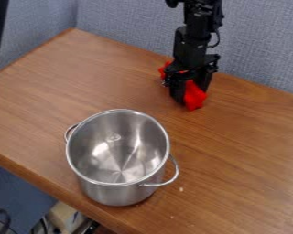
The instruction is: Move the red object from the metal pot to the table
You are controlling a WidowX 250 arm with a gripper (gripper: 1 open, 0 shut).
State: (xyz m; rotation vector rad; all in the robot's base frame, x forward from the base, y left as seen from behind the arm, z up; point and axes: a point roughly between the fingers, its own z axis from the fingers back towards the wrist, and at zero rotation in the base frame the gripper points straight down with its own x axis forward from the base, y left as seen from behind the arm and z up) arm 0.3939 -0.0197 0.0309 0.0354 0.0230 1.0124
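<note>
- 1 arm in view, 1 camera, looking down at an angle onto the table, a brown wood-grain top with a rounded near edge.
- Down and left of the hand, well apart from it: the metal pot, upright near the table's front edge. Shiny steel, round, small loop handles on its sides. Inside shows only bare metal and reflections.
- Between pot and hand: plain wood.
- Up and right, toward the far edge: the gripper, black, pointing straight down from the arm that enters at the top of the frame.
- The red object sits between the black fingers, its lower end at or just above the tabletop; I cannot tell whether it touches the wood. A bit of red also shows at the left side of the fingers.
- Jaws stand partway closed, clamped on the red object from both sides.
- The red object is outside the pot, far over to its upper right, directly under the hand.
- Behind the hand: blue-grey wall.
</note>
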